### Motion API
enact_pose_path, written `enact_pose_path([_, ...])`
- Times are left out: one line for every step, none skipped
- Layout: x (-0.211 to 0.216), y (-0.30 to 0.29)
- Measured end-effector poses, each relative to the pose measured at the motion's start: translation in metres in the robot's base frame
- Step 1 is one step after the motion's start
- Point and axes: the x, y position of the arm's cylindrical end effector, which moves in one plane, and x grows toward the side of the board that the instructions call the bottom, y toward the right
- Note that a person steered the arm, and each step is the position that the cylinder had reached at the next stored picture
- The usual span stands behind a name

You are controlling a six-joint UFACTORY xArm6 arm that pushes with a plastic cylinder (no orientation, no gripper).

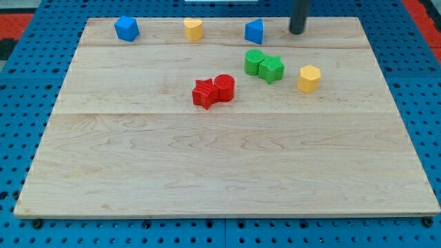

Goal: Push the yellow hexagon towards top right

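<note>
The yellow hexagon (309, 78) lies on the wooden board (227, 172) at the view's upper right, just right of the green blocks. My tip (297, 31) stands near the board's top edge, above and slightly left of the yellow hexagon, with a clear gap between them. It is to the right of a blue block (255, 32).
Two green blocks (264, 65) touch each other left of the hexagon. A red star (204, 94) and a red cylinder (224, 87) touch near the middle. Another yellow block (193, 29) and a blue block (127, 28) sit along the top edge.
</note>
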Motion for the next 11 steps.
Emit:
enact_pose_path([0.023, 0.065])
enact_pose_path([0.088, 0.129])
enact_pose_path([0.152, 0.112])
enact_pose_path([0.187, 0.064])
enact_pose_path([0.189, 0.040])
enact_pose_path([0.197, 0.016])
enact_pose_path([0.190, -0.025])
enact_pose_path([0.152, -0.017])
enact_pose_path([0.119, -0.017])
enact_pose_path([0.085, -0.017])
enact_pose_path([0.077, -0.014])
